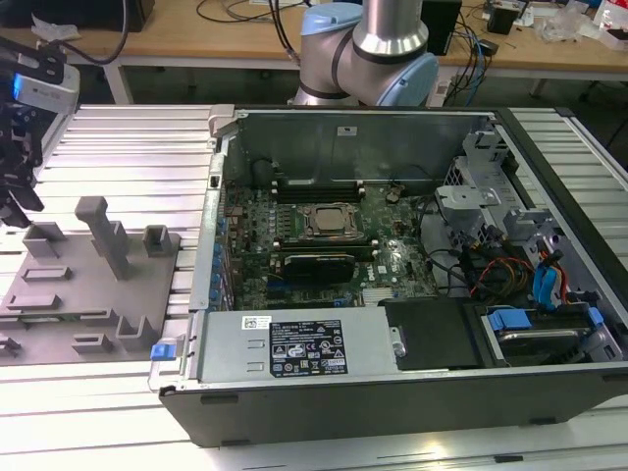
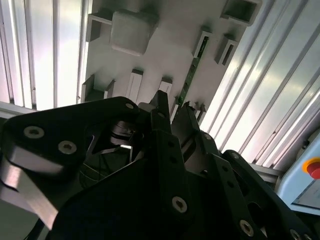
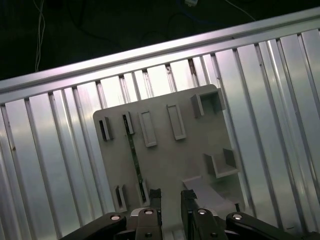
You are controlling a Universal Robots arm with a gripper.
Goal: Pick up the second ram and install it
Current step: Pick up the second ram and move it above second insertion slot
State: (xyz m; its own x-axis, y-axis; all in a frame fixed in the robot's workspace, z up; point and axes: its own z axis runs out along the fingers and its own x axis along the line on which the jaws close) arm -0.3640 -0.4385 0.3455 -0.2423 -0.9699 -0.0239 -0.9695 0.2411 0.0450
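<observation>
1) slatted alu table (image 1: 128,147): carries everything.
2) open PC case (image 1: 392,417): memory slots (image 1: 314,183) on the mobo are the likely destination.
3) grey fixture plate (image 3: 170,160): on the table, at the exterior view's left of the case.
4) gripper (image 3: 171,201): over the plate, fingers parted w/ a narrow gap, nothing pinched.
5) second ram (image 3: 134,160): stands on edge in the plate's holders near the fingertips, apparently untouched.

Status: pick-up and install both not yet done.

The ribbed worktop (image 1: 128,147) looks like bright, smooth metal; the holder plate (image 1: 59,294) at centre left, matt grey plastic; the fingers (image 3: 155,200), matt black.
</observation>
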